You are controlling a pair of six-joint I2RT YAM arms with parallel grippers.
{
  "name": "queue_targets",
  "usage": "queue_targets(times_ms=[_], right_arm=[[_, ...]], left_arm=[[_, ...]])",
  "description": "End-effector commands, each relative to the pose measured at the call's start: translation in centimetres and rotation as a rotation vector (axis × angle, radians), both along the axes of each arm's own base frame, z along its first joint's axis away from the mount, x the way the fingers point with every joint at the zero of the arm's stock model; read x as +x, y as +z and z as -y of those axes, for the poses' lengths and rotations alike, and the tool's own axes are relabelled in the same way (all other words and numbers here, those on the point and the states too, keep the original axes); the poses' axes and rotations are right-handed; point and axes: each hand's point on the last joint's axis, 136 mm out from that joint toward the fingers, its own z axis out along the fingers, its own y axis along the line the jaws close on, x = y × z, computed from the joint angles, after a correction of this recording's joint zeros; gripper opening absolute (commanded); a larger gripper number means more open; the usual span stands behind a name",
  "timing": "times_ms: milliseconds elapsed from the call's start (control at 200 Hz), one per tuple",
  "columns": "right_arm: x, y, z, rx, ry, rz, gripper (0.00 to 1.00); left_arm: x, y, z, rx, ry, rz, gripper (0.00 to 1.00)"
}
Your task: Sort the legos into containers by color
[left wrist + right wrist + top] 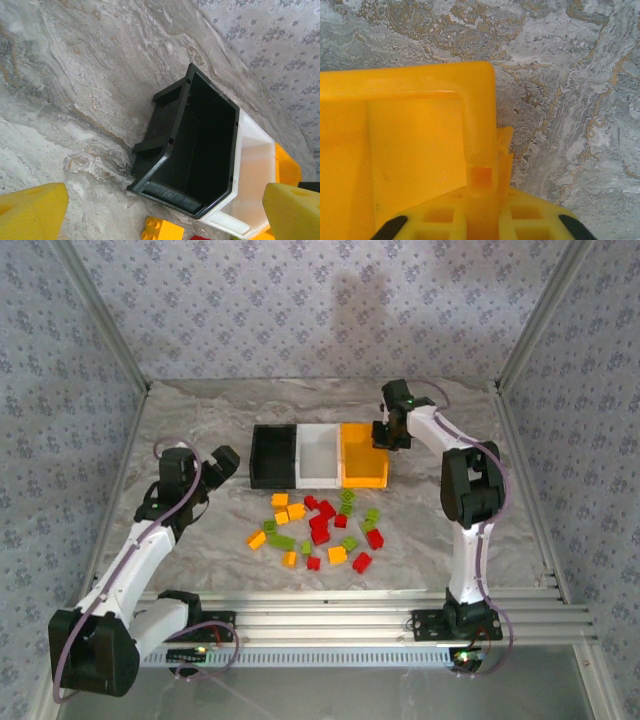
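**Right gripper** [481,212]: fingers narrow, set astride the right-hand wall of the orange bin [365,481] at its far corner. Seemingly pinching that wall. No brick visible between them.

**Left gripper** [222,462]: fingers wide, nothing held. Well to the left of the orange bin, just beyond the black bin [272,480].

**Bins:** white bin [320,480] touching the orange bin's left side, black bin next along. No brick seen inside any of the three.

**Legos** [320,530]: red, green and yellow-orange, scattered on the surface [200,410] in front of the orange bin and to its near left. None sorted yet.

**Step in hand, as judged:** squaring or settling the orange bin in the row.

**Handling advice:**
- Keep the row straight and touching.
- Open fully before lifting.
- Rise straight up so the thin wall is not dragged or tipped.
- Then fetch yellow-orange bricks, starting with those nearest the orange bin.
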Motion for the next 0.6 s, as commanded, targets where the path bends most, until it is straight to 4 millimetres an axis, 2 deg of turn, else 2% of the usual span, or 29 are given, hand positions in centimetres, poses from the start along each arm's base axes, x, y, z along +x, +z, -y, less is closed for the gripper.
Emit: queue_targets(times_ms=[0, 65, 165, 270, 360, 415, 440, 470, 490, 550, 600], right_arm=[[0.0, 1.1, 0.1, 0.014, 0.001, 0.015, 0.37], [0.1, 2.1, 0.1, 0.015, -0.002, 0.045, 0.45], [0.1, 4.2, 0.3, 0.029, -0.023, 0.107, 0.51], [-1.3, 6.2, 0.3, 0.066, -0.061, 0.162, 0.68], [-3.8, 7.0, 0.2, 0.095, -0.099, 0.19, 0.69], [-5.6, 7.2, 0.2, 0.098, -0.123, 0.211, 0.68], [-6.6, 6.8, 0.2, 0.092, -0.134, 0.211, 0.68], [-7.4, 7.5, 0.1, 0.098, -0.14, 0.238, 0.68], [-8.8, 6.2, 0.2, 0.081, -0.138, 0.216, 0.68], [-11.1, 5.9, -0.1, 0.069, -0.127, 0.236, 0.68], [-12.9, 5.5, -0.5, 0.055, -0.105, 0.241, 0.68]], left_arm=[[0.4, 1.3, 0.7, 0.004, -0.041, 0.028, 0.99], [0.3, 1.6, 1.0, 0.006, -0.051, 0.032, 1.0], [0.1, 2.1, 1.4, 0.014, -0.074, 0.045, 1.0], [-0.6, 2.7, 2.4, 0.041, -0.113, 0.057, 0.99], [-1.9, 2.6, 3.6, 0.081, -0.153, 0.052, 1.0], [-2.9, 1.8, 4.5, 0.106, -0.188, 0.023, 0.99], [-3.5, 1.2, 4.9, 0.115, -0.208, -0.003, 0.99], [-4.2, 0.3, 5.4, 0.127, -0.229, -0.036, 0.96], [-4.7, -0.4, 5.6, 0.14, -0.244, -0.064, 0.94], [-6.1, -2.4, 6.3, 0.18, -0.3, -0.129, 0.87], [-7.3, -4.0, 6.6, 0.222, -0.33, -0.176, 0.85]])
